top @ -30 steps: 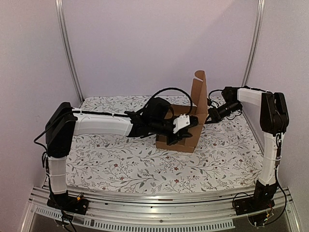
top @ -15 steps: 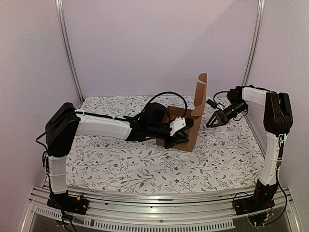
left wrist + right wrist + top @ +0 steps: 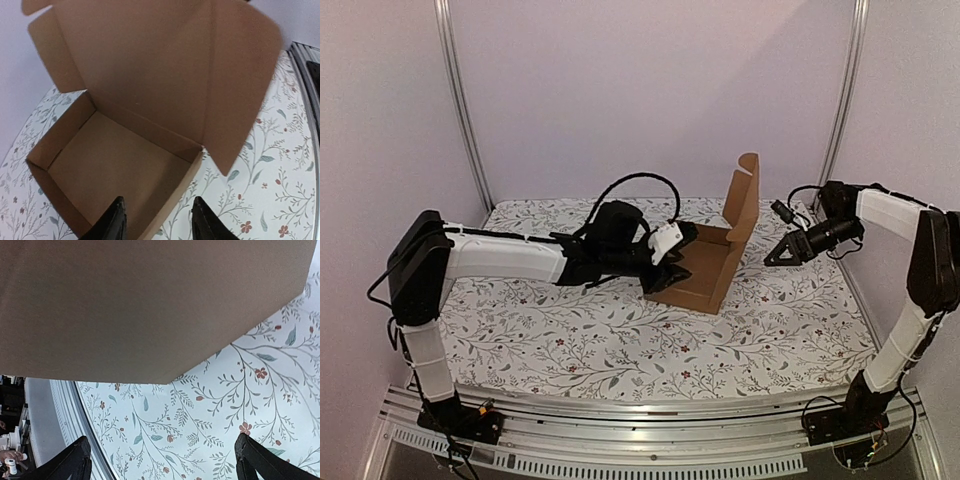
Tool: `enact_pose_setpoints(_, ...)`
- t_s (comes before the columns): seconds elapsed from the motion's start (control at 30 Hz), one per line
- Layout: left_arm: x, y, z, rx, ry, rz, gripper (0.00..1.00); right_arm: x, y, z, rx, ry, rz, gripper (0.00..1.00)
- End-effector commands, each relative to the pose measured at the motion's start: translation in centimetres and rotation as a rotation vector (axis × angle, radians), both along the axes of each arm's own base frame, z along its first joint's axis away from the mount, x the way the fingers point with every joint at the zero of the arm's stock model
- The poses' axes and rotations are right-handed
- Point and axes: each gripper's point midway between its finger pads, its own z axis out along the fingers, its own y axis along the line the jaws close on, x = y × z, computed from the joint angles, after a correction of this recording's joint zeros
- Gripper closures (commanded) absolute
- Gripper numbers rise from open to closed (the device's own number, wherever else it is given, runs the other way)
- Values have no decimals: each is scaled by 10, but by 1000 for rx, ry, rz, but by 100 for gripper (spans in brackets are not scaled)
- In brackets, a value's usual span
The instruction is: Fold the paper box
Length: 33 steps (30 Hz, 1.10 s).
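Arms farther from the paper box (image 3: 698,283), upright lid (image 3: 745,200) between released left fingers (image 3: 116,222) and splayed right fingers (image 3: 75,460)

Top view overlooks the table (image 3: 570,340) from behind; 2 close wrist views share its paper box (image 3: 705,268).

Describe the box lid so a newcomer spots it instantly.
On the flowered table sits one brown cardboard box, near the middle. Its lid is the tall panel rising from the right edge; unlike the low walls, it towers nearly upright with a rounded tab.
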Motion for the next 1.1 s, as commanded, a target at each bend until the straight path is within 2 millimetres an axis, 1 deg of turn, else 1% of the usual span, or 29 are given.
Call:
enact_pose_setpoints(0.0,113,47,-13,-22,110,485,54,25,8,51,42,-216,-75,1)
enact_pose_setpoints(0.03,128,50,-19,-28,153,540,53,27,8,60,52,-234,-95,1)
enact_pose_setpoints(0.1,150,55,-31,-23,253,648,50,29,11,70,73,-248,-114,1)
enact_pose_setpoints(0.17,168,57,-33,-16,267,732,49,27,14,74,81,-243,-116,1)
enact_pose_setpoints(0.23,180,60,-33,-13,271,798,49,25,16,75,86,-235,-114,1)
enact_pose_setpoints(0.3,186,63,-37,-5,290,834,48,24,17,74,86,-235,-113,1)
enact_pose_setpoints(0.33,188,65,-41,2,309,852,48,24,17,75,86,-239,-113,1)
enact_pose_setpoints(0.4,188,60,-49,-6,361,830,49,26,17,73,82,-238,-119,1)
enact_pose_setpoints(0.5,177,51,-67,-11,447,788,51,33,14,69,52,-238,-147,1)
enact_pose_setpoints(0.63,159,47,-84,-26,537,770,58,54,1,60,-45,-264,-225,1)
enact_pose_setpoints(0.73,132,42,-94,-48,608,737,63,73,-9,62,-79,-315,-267,1)
enact_pose_setpoints(0.77,121,39,-94,-58,624,717,66,80,-12,65,-75,-319,-283,1)
enact_pose_setpoints(0.8,109,33,-89,-79,624,687,68,87,-16,70,-58,-327,-299,1)
enact_pose_setpoints(0.83,94,29,-89,-88,622,662,69,93,-18,71,-39,-321,-308,1)
enact_pose_setpoints(0.9,59,10,-79,-131,599,559,72,104,-19,75,4,-309,-323,1)
enact_pose_setpoints(0.93,36,3,-81,-129,586,501,74,109,-17,72,24,-293,-316,1)
enact_pose_setpoints(0.97,14,-9,-77,-135,563,438,75,113,-14,73,45,-291,-304,1)
enact_pose_setpoints(1.03,-31,-30,-76,-113,524,330,76,123,-6,75,102,-286,-276,1)
enact_pose_setpoints(1.07,-52,-40,-80,-95,520,288,76,130,-3,68,122,-267,-266,1)
